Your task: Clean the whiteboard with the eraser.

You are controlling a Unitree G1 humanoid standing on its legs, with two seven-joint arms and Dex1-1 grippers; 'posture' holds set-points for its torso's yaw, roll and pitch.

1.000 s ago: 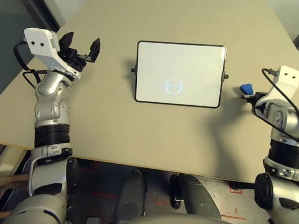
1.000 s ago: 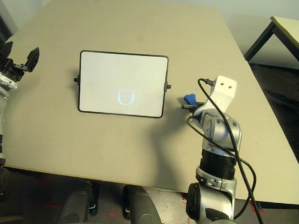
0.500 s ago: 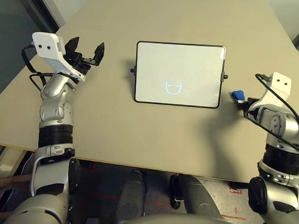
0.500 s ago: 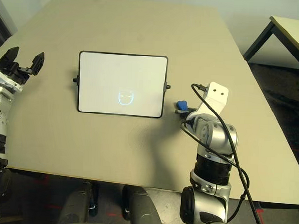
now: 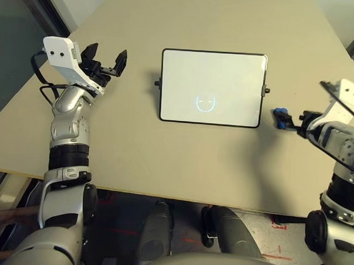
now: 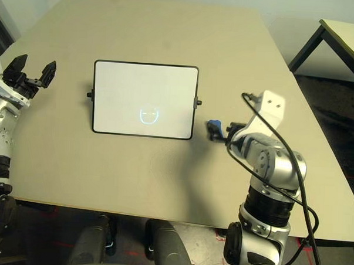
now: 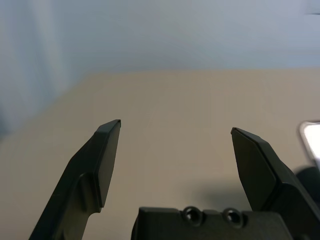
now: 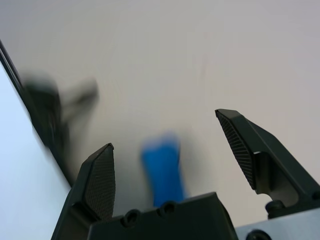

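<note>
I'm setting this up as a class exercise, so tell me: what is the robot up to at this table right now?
A flat white whiteboard with a thin black frame lies on the beige table, a small blue face reflected in it. The small blue block eraser lies on the table beside the board's right edge, between the fingers of the open right gripper, not gripped. The left gripper hovers open, left of the board.

Beige bench [image 5: 181,162], its surface matte; second bench [image 6: 348,40] with dark leg beyond the right edge; red floor markings [image 5: 277,254] below the near edge.
</note>
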